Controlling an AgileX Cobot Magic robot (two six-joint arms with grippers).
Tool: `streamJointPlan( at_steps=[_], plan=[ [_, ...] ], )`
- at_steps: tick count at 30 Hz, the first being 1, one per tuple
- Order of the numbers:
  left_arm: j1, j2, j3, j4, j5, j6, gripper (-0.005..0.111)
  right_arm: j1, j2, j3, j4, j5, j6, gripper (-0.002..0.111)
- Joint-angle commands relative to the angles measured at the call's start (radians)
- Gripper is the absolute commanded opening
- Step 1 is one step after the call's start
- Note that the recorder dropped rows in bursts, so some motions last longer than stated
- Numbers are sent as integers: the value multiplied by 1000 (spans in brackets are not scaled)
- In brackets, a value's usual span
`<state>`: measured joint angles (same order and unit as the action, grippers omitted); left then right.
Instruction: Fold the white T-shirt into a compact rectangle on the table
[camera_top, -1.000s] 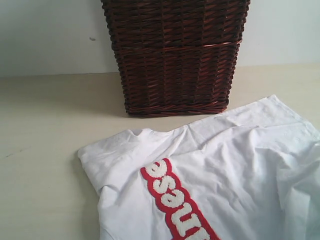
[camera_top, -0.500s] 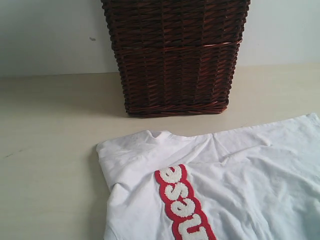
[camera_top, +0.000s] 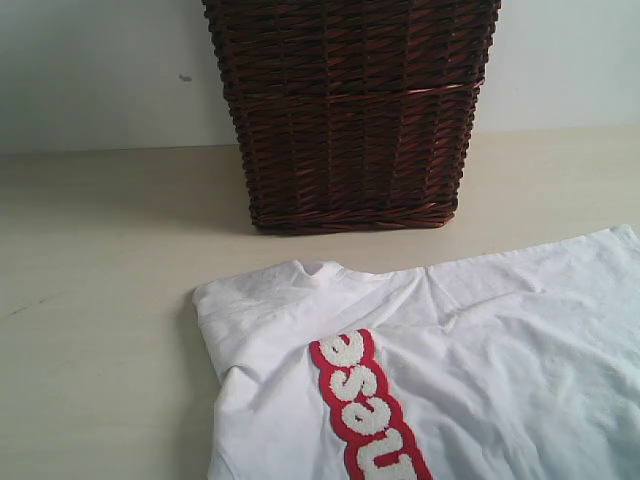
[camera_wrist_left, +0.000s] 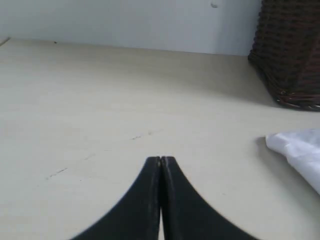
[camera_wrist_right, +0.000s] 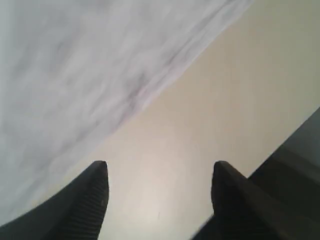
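White tee rumpled on table, before basket at far edge | left gripper clenched, empty | right gripper released, jaws apart beside tee's edge

pale wall (evenly lit), dark wicker basket

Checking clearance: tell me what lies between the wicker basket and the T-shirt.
Only bare table separates the basket from the white T-shirt, as the exterior view shows.
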<state>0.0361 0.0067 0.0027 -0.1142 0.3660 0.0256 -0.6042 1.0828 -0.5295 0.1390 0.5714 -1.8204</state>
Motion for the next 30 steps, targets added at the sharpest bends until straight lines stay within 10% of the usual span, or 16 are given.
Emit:
streamJointPlan(
  at_steps=[1,8,19,30],
  plan=[
    [2,-7,-3,-2,-7,-3,0,11,13,5,677,169,-295,53],
    [2,-7,-3,-2,-7,-3,0,189,156,27,1203,370,-200,0],
    [2,-7,-3,-2,-7,-3,0,587,556,8,1050,284,-42,0],
    [2,-7,-3,-2,-7,-3,0,869,752,-221,645,77,603,0]
  ],
)
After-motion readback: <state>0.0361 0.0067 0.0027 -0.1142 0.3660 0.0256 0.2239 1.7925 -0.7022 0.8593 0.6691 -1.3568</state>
